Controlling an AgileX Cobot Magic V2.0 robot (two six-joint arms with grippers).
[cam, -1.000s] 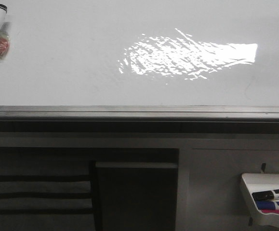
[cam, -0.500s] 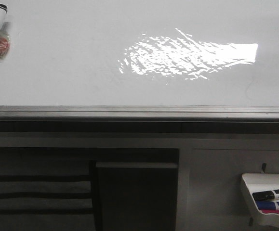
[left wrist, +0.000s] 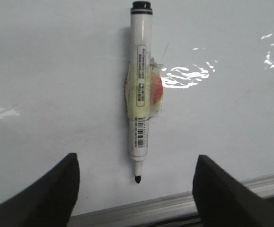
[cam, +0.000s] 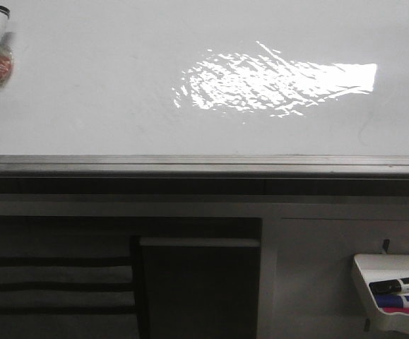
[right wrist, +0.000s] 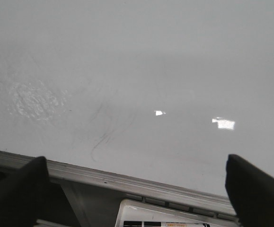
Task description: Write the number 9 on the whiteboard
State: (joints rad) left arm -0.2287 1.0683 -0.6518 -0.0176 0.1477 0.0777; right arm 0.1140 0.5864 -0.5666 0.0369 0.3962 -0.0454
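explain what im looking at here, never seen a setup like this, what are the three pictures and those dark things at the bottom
This is a two-armed robot facing a whiteboard. The front view looks forward over the board, with its bright glare patch and dark bottom rail. Lower right hangs a small white tray of markers. The other two pictures come from cameras on each wrist. The dark shapes at the bottom are the fingers of each tool: the left tool and right tool, both spread open and holding nothing. A marker is stuck on the board with tape, uncapped tip showing. No 9 is written yet; only faint old smudges show.
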